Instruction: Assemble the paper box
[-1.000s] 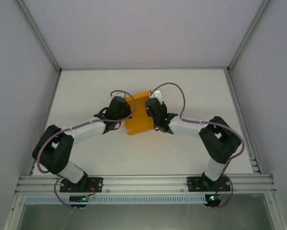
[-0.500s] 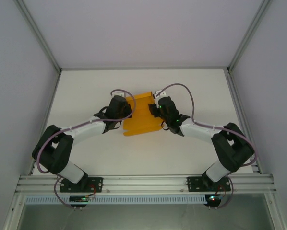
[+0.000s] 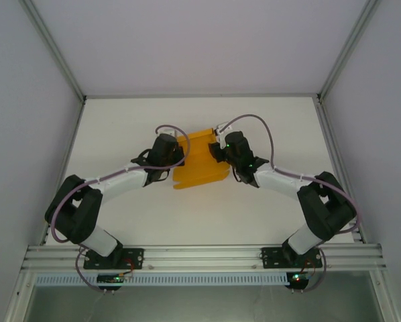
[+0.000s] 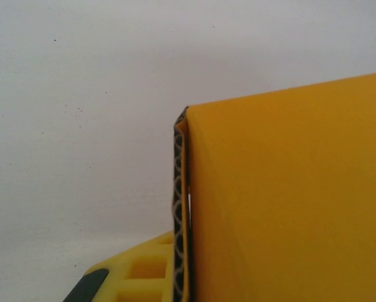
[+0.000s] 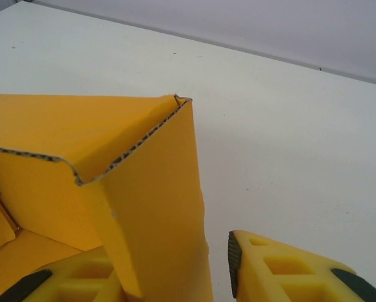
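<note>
Paper box [image 3: 199, 161] sits mid-table [image 3: 120, 127], straight out at 12 o'clock from the gap between the two bases. It's half-formed: walls are up at its 9 and 3 o'clock sides, and the 6 o'clock end lies flat.

Orientation: the open side faces up. The long axis looks roughly 12-to-6, tipped a touch toward 1. That's a judgement call, since the footprint is close to square from above.

Left gripper [image 3: 178, 157] is at the box's 9 o'clock, pressed together on the doubled-over wall. In the wrist view one finger [image 4: 144, 277] lies against the outer face and the other is hidden behind the card.

Right gripper [image 5: 175, 277] is at 3 o'clock, spread. The corner flap [image 5: 156, 207] hangs down between the fingers, against the left one with a clear gap to the right one. It isn't pinching anything.

Step in hand, as I read it: take the right-hand flap and fold it home.
- Use the left as the anchor so the box doesn't skate.
- Close the right low on the flap near the crease, not on the free edge, because corrugated card kinks there.
- Rotate about the crease line rather than pulling outward.
- Watch the corner seam, which looks loose and could spring open.
</note>
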{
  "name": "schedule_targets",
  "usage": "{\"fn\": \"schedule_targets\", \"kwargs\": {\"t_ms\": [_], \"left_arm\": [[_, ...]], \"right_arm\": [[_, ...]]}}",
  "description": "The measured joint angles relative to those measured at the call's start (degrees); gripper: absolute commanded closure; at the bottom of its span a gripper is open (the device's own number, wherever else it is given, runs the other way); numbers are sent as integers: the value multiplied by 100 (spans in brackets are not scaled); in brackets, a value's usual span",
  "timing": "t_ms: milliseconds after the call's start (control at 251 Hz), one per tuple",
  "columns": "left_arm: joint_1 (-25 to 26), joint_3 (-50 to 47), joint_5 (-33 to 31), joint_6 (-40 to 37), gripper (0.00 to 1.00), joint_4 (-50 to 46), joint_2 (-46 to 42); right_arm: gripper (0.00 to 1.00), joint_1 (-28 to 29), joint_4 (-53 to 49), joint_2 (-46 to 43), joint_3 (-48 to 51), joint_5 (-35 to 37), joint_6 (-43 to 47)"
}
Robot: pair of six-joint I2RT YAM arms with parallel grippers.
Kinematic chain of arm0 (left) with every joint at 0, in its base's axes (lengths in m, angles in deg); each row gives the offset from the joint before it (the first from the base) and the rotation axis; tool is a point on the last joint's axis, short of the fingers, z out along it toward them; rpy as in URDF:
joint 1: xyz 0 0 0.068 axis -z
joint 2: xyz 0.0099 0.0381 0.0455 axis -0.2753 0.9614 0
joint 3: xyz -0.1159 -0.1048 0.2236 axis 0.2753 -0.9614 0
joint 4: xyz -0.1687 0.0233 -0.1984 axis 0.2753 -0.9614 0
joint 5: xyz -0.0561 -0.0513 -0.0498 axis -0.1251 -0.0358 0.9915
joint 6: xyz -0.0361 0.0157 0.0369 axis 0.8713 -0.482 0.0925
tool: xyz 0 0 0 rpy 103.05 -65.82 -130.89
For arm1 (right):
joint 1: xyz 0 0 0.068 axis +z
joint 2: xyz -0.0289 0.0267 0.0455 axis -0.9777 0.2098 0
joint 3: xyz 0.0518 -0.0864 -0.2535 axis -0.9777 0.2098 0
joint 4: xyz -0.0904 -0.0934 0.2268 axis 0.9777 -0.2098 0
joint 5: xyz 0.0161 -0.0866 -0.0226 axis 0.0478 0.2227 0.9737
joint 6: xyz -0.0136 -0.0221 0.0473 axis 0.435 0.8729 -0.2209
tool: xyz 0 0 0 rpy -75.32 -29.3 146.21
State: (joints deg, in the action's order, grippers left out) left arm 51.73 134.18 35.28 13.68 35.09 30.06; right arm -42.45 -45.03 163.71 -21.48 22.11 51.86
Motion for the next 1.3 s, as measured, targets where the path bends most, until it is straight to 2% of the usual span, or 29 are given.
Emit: {"fn": "schedule_targets", "kwargs": {"t_ms": [36,92,132,343,463,631,734,838,942,1042,1113,1213,1301], "left_arm": [[-2,7,7,2,100,-2,0],[-2,39,0,24,100,-42,0],[0,72,0,50,100,-74,2],[11,365,-378,627,100,-494,229],[-7,610,-566,1056,100,-839,367],[37,726,-765,1526,100,-1156,411],[66,984,-863,1755,100,-1397,555],[70,1010,-831,1825,100,-1440,581],[74,940,-723,1744,100,-1307,581],[76,809,-662,1576,100,-1106,581],[76,706,-592,1445,100,-1075,579],[76,612,-424,1292,100,-1038,581],[63,612,-363,1211,100,-968,579]], "right_arm": [[78,0,7,66,-52,2,11],[94,22,33,181,-138,129,17],[100,39,42,282,-214,328,11],[100,398,116,929,-688,1694,-173],[100,581,-345,1217,-1137,2378,-601],[100,715,-1180,1276,-1493,2763,-1438],[100,748,-2168,1451,-2061,3003,-2260],[100,793,-3156,1615,-2566,3156,-3213],[100,800,-3456,1714,-2710,3270,-3637],[100,800,-2669,1589,-2201,3169,-3270],[90,776,-1799,1399,-1545,2846,-2839],[86,577,-522,1204,-769,2205,-2205],[70,380,472,1080,-275,1679,-1585]]}}
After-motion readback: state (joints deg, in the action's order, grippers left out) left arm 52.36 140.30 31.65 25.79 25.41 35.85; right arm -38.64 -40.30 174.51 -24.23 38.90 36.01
